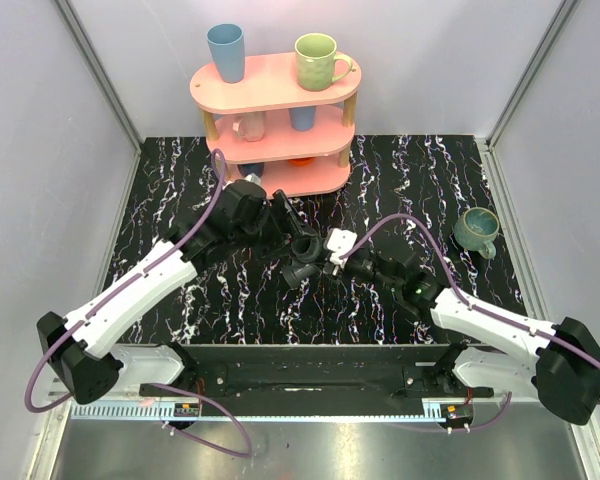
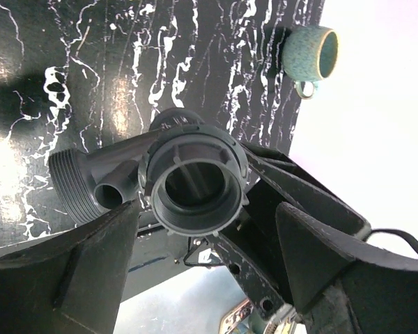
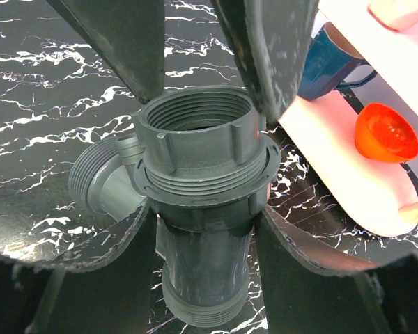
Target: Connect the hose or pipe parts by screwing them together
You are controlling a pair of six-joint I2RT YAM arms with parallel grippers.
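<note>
The pipe parts [image 1: 305,258] hang above the middle of the black marbled table, joined into a dark grey T-shaped fitting. My right gripper [image 3: 205,271] is shut on the fitting's smooth tube just under the flange, one finger on each side. A threaded ring nut [image 3: 195,142] tops the tube and a threaded side branch [image 3: 90,184] sticks out to the left. My left gripper [image 2: 202,257] is open in front of the ring nut [image 2: 188,146], its fingers [image 2: 76,271] standing apart from it on both sides. In the top view the left gripper [image 1: 298,243] and the right gripper [image 1: 330,262] meet at the fitting.
A pink three-tier shelf [image 1: 280,85] with cups stands at the back, just behind the grippers. An orange cup [image 3: 383,132] lies on its lowest tier. A teal mug [image 1: 476,230] sits on the table at the right. Purple cables loop over both arms.
</note>
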